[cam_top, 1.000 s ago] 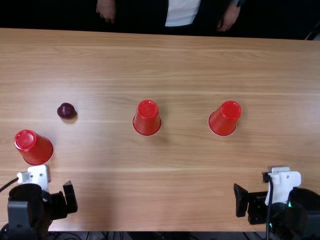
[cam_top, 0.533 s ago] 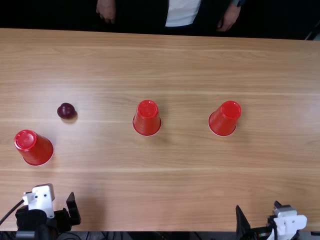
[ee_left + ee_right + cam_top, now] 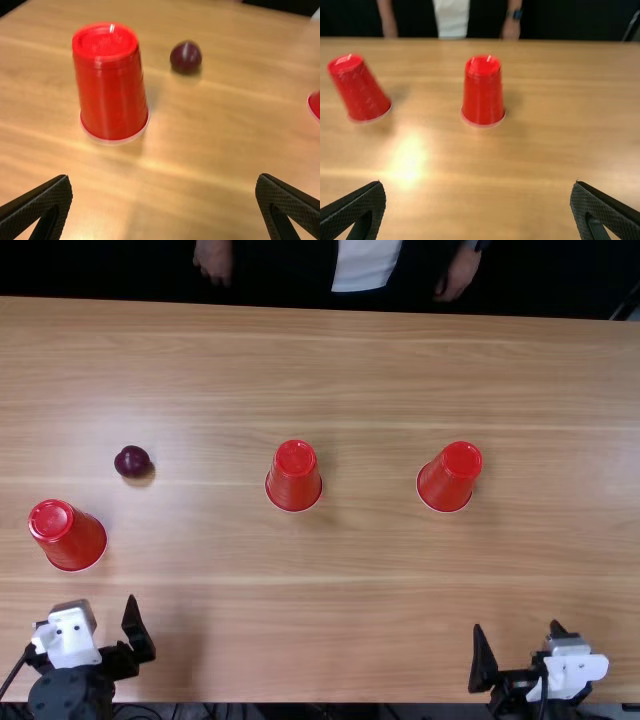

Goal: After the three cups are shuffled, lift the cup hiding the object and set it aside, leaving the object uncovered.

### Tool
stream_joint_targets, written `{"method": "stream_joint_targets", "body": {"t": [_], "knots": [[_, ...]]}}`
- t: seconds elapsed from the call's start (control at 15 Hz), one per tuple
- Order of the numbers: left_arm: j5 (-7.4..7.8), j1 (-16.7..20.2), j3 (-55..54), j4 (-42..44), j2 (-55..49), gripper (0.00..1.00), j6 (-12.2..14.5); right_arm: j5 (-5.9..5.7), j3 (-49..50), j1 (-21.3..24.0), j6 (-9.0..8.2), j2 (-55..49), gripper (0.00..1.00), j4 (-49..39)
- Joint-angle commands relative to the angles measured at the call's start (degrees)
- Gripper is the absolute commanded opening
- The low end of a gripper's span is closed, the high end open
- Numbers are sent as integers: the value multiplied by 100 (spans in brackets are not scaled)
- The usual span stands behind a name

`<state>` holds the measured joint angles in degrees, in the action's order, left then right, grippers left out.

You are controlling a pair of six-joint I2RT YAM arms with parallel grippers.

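No text, label, number or sign can be read on anything here.

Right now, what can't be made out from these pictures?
- Under left cup, middle cup, right cup: opaque walls hide it.
- Left wrist view: middle cup cut off by the picture's edge.
- Top view: left arm, right arm cut off by the bottom edge.

1. Counter (image 3: 360, 360): light brown wood, grain running side to side.
2. Left cup (image 3: 66, 535): red, upside down, at the left end, toward the near edge.
3. Ball (image 3: 132, 461): dark purple, uncovered, on bare wood beyond the left cup, not touching it.
4. Middle cup (image 3: 294, 476) and right cup (image 3: 450, 477): red, both upside down, mid-counter, well apart from each other.
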<state>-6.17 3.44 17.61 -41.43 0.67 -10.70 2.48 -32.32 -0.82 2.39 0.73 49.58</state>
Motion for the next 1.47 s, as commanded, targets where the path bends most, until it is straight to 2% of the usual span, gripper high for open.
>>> {"method": "stream_joint_targets", "body": {"t": [0.0, 0.2, 0.33, 0.4, 0.47, 0.53, 0.6, 0.8, 0.93, 1.13, 1.2, 1.4], "knots": [[58, 25, -258, 546, -67, 100, 15, -290, 331, 47, 24, -73, 100, -575], [69, -19, -759, 2434, -67, 100, 26, -227, 1149, 29, 3, -73, 100, -3307], [90, -37, -1084, 3046, -67, 100, 47, -238, 1764, 29, -7, -73, 100, -5100], [259, -37, -1295, 3363, -67, 100, 68, -238, 2142, 29, 24, -73, 100, -5775], [617, -37, -1506, 3700, -67, 100, 131, -216, 2441, 29, 35, -73, 100, -6186], [860, -28, -1690, 3848, -67, 100, 195, -206, 2748, 29, 45, -73, 100, -6418], [955, -28, -1761, 3858, -67, 100, 268, -185, 2924, 29, 35, -73, 100, -6471], [934, -28, -1761, 3816, -67, 100, 479, -206, 3170, 38, 3, -73, 100, -6017], [955, -28, -1761, 3816, -67, 100, 479, -206, 3170, 38, -7, -73, 100, -5437], [944, -19, -1761, 3795, -67, 100, 469, -216, 3170, 29, 14, -73, 100, -5416], [934, -19, -1761, 3784, -67, 100, 427, -259, 3170, 29, 3, -73, 100, -5416], [934, -19, -1761, 3784, -67, 100, 416, -238, 3161, 29, 24, -73, 100, -5416]]}}
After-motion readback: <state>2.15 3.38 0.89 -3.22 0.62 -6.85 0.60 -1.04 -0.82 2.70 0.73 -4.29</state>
